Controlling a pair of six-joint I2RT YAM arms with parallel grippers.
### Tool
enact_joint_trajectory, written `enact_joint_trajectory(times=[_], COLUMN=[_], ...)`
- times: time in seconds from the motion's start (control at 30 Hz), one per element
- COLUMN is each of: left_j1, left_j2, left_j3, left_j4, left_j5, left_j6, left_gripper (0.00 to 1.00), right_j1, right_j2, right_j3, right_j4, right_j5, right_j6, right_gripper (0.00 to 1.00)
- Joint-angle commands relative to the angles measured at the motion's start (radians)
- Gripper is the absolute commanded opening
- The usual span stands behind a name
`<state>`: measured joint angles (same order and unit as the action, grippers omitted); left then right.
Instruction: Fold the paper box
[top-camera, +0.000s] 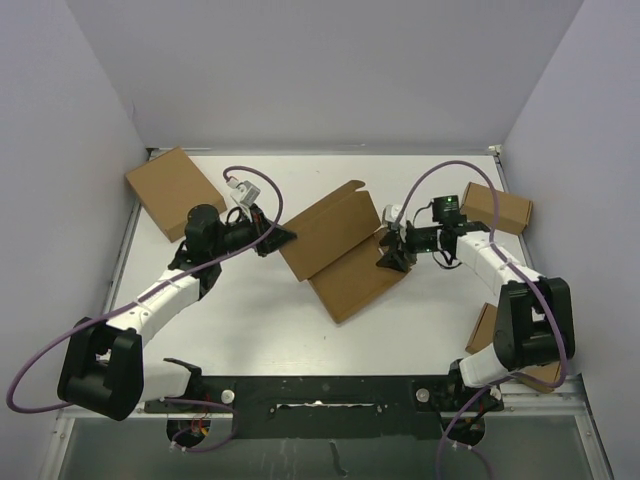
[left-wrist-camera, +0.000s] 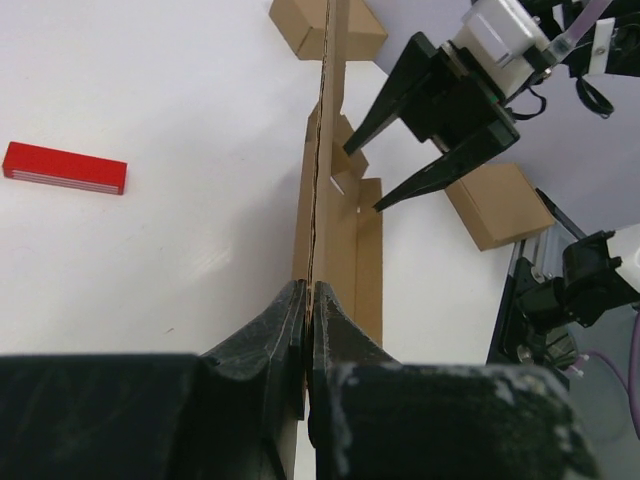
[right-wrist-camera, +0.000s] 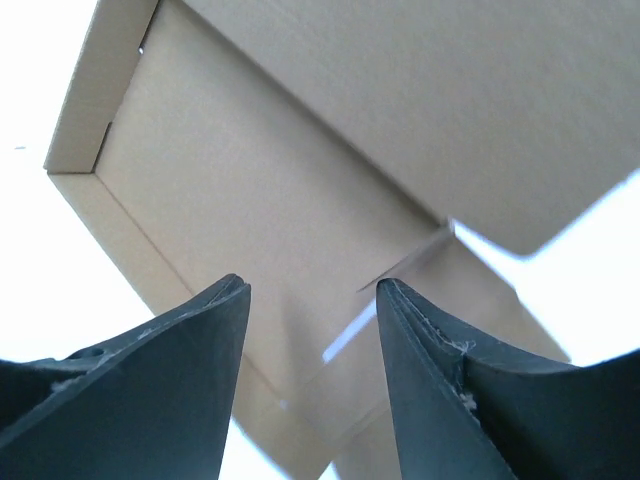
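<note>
The paper box (top-camera: 340, 255) sits near the middle of the white table (top-camera: 260, 320), partly folded: one panel lies flat on the surface and a second panel rises from the crease along it. In the left wrist view this raised panel (left-wrist-camera: 335, 120) stands edge-on, nearly upright. The left gripper (top-camera: 288, 236) is closed tight on the raised panel's left edge, and its own camera shows both fingers (left-wrist-camera: 330, 320) pressed flat against the thin cardboard with no gap between them. The right gripper (top-camera: 391, 256) is at the opposite, right side of the box, its jaws spread apart and gripping nothing. In its wrist view the two dark fingers (right-wrist-camera: 195, 340) frame the flat panel below and the lifted panel above. Whether a fingertip touches the cardboard cannot be told. A ready-made cardboard box (top-camera: 172, 190) lies at the far left corner, another (top-camera: 497, 208) at the far right, and a third (top-camera: 485, 328) is partly hidden behind the right arm. A small red block (left-wrist-camera: 65, 168) lies on the table, well apart from the box.
</note>
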<state>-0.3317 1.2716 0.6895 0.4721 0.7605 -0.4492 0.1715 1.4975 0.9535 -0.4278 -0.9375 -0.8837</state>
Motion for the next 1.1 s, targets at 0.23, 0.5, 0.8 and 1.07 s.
enact_joint_trajectory(times=[0.23,0.5,0.8,1.07], left_j1=[0.008,0.009,0.008,0.007], left_j2=[-0.071,-0.083,-0.093,-0.092], left_j3=[-0.009,-0.016,-0.022,-0.021], left_j4=[-0.021,-0.014,-0.008,0.000], left_j5=[-0.088,-0.078,-0.074,-0.059], left_j6=[0.067,0.070,0.065,0.058], left_gripper=[0.00,0.00,0.00,0.00], right_j1=[-0.203,-0.237,-0.145,-0.069], right_j2=[-0.109,-0.052,0.043,0.071], right_j3=[0.028,-0.016,0.004,0.014], right_j4=[-0.270,-0.159,-0.139,-0.099], right_j5=[-0.162,0.164,0.377,0.457], right_j6=[-0.015,0.173,0.201,0.236], right_gripper=[0.48,0.00,0.00,0.00])
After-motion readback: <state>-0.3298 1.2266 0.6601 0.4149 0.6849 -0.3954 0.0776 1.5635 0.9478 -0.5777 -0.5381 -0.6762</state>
